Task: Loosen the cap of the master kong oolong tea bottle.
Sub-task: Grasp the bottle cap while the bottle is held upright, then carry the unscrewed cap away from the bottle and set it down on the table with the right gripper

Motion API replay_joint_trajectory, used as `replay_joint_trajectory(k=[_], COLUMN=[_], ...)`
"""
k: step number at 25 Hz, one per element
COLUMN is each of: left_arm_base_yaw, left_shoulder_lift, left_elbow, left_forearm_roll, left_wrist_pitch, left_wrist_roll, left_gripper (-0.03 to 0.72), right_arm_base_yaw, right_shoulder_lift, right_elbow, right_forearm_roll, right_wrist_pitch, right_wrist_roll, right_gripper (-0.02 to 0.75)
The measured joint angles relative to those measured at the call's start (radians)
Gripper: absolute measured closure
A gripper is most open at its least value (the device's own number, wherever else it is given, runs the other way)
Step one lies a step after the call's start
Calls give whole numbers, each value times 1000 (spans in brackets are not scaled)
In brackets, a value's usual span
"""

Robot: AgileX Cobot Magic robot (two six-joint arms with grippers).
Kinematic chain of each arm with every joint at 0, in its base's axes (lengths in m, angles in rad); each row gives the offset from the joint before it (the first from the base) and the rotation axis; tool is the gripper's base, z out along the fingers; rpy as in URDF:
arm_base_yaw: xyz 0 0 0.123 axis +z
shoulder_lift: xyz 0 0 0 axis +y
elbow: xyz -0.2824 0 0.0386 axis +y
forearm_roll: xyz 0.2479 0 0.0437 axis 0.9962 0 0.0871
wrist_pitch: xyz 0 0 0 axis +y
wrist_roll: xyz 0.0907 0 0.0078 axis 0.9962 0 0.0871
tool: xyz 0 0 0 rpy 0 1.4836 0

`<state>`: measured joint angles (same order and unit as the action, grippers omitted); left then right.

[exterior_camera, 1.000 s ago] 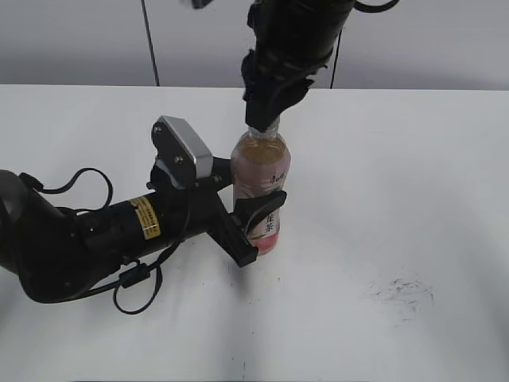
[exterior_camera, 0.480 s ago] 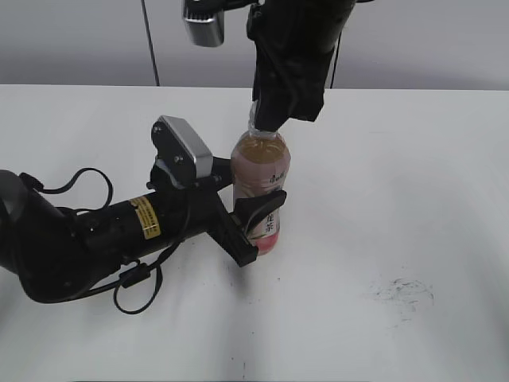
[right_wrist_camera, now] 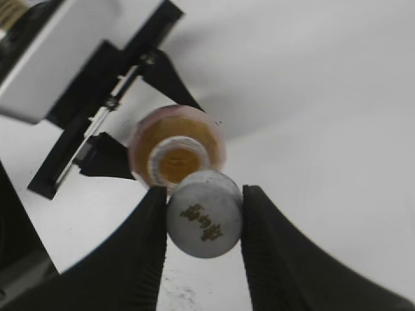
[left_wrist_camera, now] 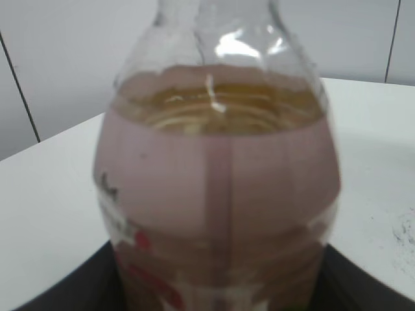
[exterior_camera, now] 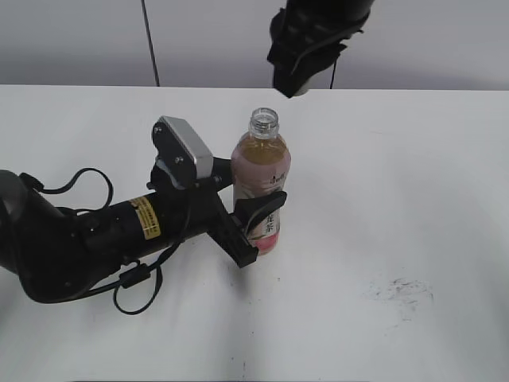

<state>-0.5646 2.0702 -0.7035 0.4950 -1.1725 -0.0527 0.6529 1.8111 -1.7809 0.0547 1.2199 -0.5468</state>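
Master kong oolong tea bottle [exterior_camera: 261, 187] — upright on the white worktop [exterior_camera: 413, 191], roughly at its middle and somewhat toward the far edge; amber tea to the shoulder, pink label, neck open and uncapped.

Left gripper [exterior_camera: 253, 227] — arm lying low across the left half of the worktop, black fingers [exterior_camera: 262, 208] clamped on either side of the bottle's labelled lower body. The left wrist view is filled by the bottle [left_wrist_camera: 217, 188] at close range.

Right gripper [exterior_camera: 296, 72] — raised above the bottle and toward the far edge, clear of the neck. In the right wrist view its two dark fingers [right_wrist_camera: 146, 249] are pressed against the sides of the cap [right_wrist_camera: 204, 212], held between them; dark mark on the cap's top faces the camera.

Cap — off the bottle, directly above and just beside the open mouth [right_wrist_camera: 176, 162] in the right wrist view.
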Motion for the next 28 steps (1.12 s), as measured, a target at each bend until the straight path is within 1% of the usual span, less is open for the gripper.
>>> replay_joint_trajectory(k=[2,5,8,10,12,14,18,22,28], left_arm_base_yaw=[0,0,0,0,0,1,0,0,0], left_shoulder_lift=[0,0,0,0,0,0,1,1,1], left_elbow=[0,0,0,0,0,0,0,0,0], left_forearm_roll=[0,1,-4,-6,-8,-19,-57,-70,-75], left_wrist_pitch=[0,0,0,0,0,2,2,2,3], left_wrist_roll=[0,-2,-19,-28,-44,-59,-74,-75,-76], left_gripper=[303,303,303,303,303,303,303,303,303], right_arm_base_yaw=[-40,-148,-251,-289,-297,-297,-297,-297,-297], right_shoulder_lift=[-9,-37,-66,-70,-70,-68,-24,31,98], right_elbow=[21,87,202,318,447,583,750,788,788], right_forearm_roll=[-38,-55,-55,-55,-55,-55,-49,-42,-37], right_wrist_pitch=[-1,-1,-2,-3,-32,-132,-322,-418,-470], right_wrist_roll=[173,373,440,456,467,478,490,503,506], right_gripper=[473,473,473,473,473,473,473,473,474])
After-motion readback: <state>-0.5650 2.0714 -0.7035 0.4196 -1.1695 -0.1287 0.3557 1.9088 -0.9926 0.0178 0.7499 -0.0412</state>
